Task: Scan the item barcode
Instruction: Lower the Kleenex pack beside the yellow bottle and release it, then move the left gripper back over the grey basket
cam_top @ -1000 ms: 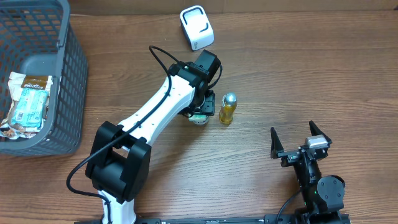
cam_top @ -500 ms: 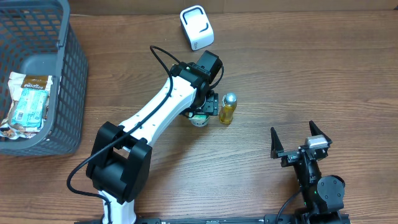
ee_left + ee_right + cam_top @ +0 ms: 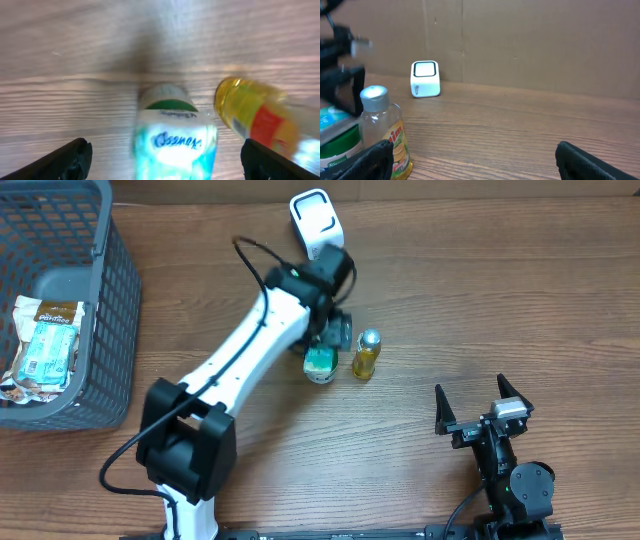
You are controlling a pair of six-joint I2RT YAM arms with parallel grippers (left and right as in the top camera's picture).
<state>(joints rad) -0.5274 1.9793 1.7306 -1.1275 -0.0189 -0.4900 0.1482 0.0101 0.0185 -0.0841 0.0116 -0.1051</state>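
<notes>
Wooden table (image 3: 520, 290), one basket (image 3: 112, 330), one scanner (image 3: 316, 224), two containers (image 3: 320, 364) (image 3: 366, 356)

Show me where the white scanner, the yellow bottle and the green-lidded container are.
white scanner (image 3: 314, 218): overhead view, on its top face.
yellow bottle (image 3: 366, 361): overhead view, on the yellow body below the silver cap.
green-lidded container (image 3: 175, 142): left wrist view, on its blue-printed label.

I count one basket (image 3: 110, 300), one scanner (image 3: 317, 225), one yellow bottle (image 3: 367, 355) and one green-lid tub (image 3: 320, 365). The packets (image 3: 48, 350) are piled up, so I can't count them.
</notes>
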